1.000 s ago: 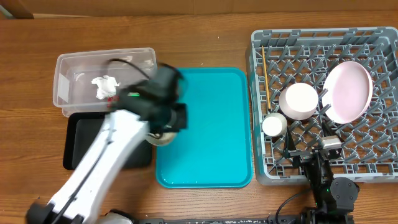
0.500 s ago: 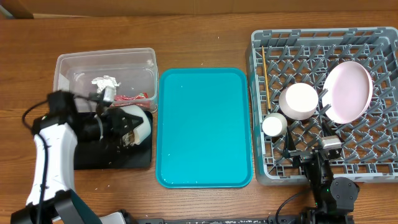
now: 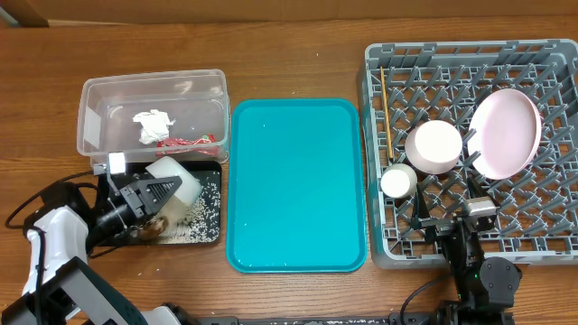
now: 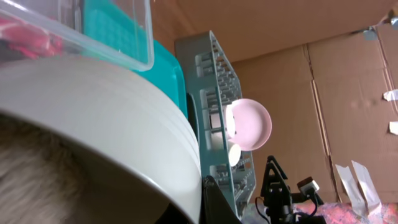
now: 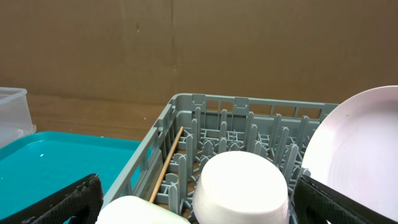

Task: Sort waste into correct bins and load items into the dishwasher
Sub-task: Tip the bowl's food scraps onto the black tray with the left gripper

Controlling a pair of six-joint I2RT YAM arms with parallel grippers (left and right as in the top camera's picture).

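My left gripper (image 3: 144, 197) is shut on the grey-rimmed bowl (image 3: 173, 178) and holds it tipped on its side over the black tray (image 3: 215, 236). Rice-like scraps (image 3: 200, 209) lie scattered in that tray. In the left wrist view the bowl (image 4: 124, 118) fills the lower left, with one finger (image 4: 214, 202) at its rim. The clear tub (image 3: 90, 117) holds the white tissue (image 3: 152, 121) and the red wrapper (image 3: 188, 141). The grey rack (image 3: 551, 236) holds the pink plate (image 3: 506, 134), white bowl (image 3: 433, 147), white cup (image 3: 397, 182) and chopsticks (image 3: 384, 99). My right gripper (image 5: 202, 208) is open at the rack's front edge.
The flat teal tray (image 3: 298, 185) lies between the bins and the rack. The clear tub stands directly behind the black tray. Cardboard walls stand behind the table in the wrist views. Bare wooden table runs along the far side.
My left arm has swung left from the teal tray's edge to over the black tray with the bowl. The bowl is now tipped and rice scraps lie in the tray. The right arm has not moved.
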